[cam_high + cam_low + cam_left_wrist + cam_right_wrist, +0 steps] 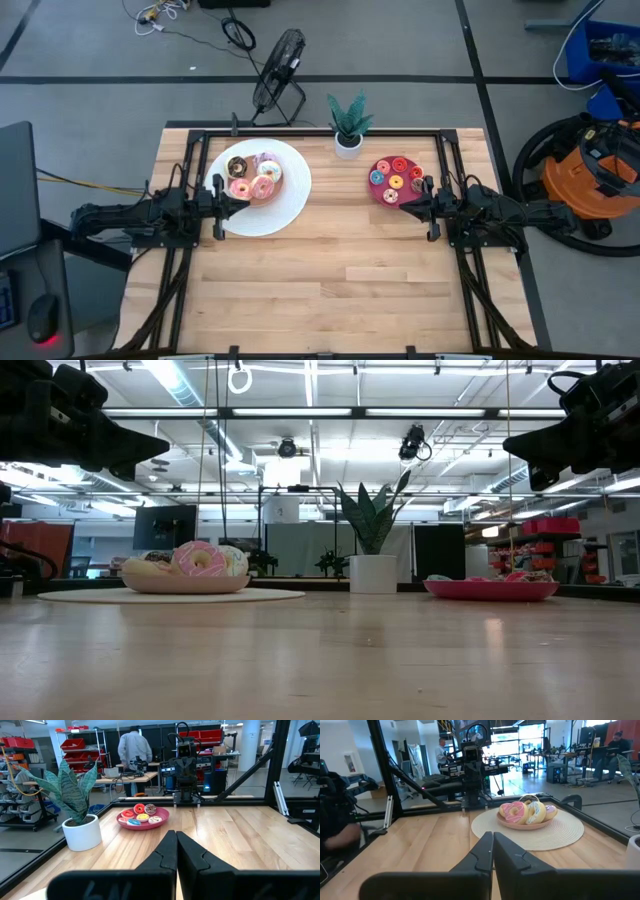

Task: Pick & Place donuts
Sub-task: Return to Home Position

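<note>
High view sets the large frosted donuts [253, 178] heaped in a shallow tan dish [185, 585] on the big white plate [287, 208]. The small donuts [397, 178] lie gathered in the magenta dish [377, 194], with a potted plant [349, 128] between the two plates toward the back of the tabletop [330, 270]. Left pincer [240, 203] hangs raised over the white plate's left rim and right pincer [406, 207] just beside the magenta dish, each with fingers pressed together, holding nothing.
</note>
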